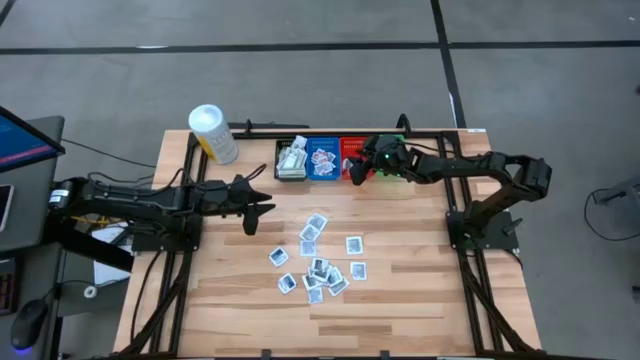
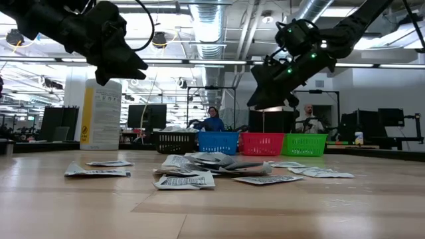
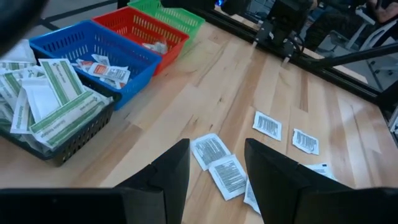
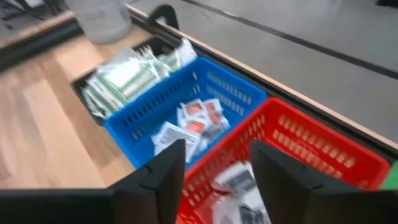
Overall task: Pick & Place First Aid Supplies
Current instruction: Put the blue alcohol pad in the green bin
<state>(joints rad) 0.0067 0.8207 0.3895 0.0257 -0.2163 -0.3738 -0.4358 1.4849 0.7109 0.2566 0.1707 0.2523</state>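
Several small flat packets, the first aid supplies (image 1: 320, 262), lie loose on the middle of the wooden table (image 1: 420, 290). A black bin (image 1: 291, 160), a blue bin (image 1: 322, 158), a red bin (image 1: 350, 150) and a green bin (image 2: 305, 144) stand in a row at the far edge, with packets in the first three. My right gripper (image 4: 217, 168) hangs open over the red bin (image 4: 311, 149), above a packet (image 4: 236, 179) lying in it. My left gripper (image 3: 217, 168) stands open above the table, left of the loose packets (image 3: 219, 163), with nothing between its fingers.
A white tub with a yellow label (image 1: 212, 133) stands at the far left corner of the table. A black frame rail (image 1: 430, 132) runs behind the bins. Bare wood lies near the front edge. People (image 2: 214, 119) sit in the room beyond.
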